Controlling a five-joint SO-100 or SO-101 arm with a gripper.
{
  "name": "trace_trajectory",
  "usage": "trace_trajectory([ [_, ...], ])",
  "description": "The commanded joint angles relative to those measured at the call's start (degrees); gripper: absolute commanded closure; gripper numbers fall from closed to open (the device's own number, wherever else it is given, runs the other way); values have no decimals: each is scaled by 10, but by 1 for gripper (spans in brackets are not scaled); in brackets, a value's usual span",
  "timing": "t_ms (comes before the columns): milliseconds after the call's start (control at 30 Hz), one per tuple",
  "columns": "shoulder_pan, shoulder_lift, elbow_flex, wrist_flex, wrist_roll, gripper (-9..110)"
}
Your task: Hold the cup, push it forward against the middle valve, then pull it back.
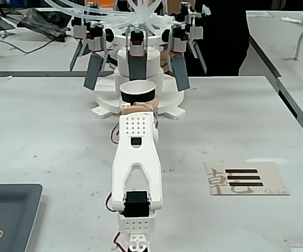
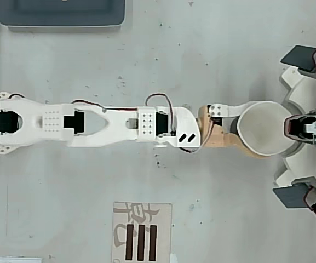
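So the gripper (image 2: 256, 129) is clamped around the cup (image 2: 265, 129), one finger on each side, arm stretched straight out over the table (image 1: 46, 131). The cup sits upright right up against the middle valve (image 1: 136, 65), which hangs just behind its rim in the fixed view.

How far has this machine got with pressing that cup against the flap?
Done, it seems: the end effector has closed around the cup. In hand: the stretched arm has the cup right at the middle valve; the overhead view shows its rim meeting the valve head, though actual pressing cannot be confirmed. Left: pulling the cup back toward the arm's base.
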Motion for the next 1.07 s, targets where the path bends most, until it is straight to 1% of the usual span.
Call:
trace_trajectory([
  [0, -1, 128, 135, -59, 1, 99],
  [167, 1, 252, 288, -108, -1, 98],
  [400, 1, 369, 415, -132, -3, 98],
  [567, 1, 402, 444, -137, -4, 98],
  [1033, 1, 401, 446, -140, -4, 98],
])
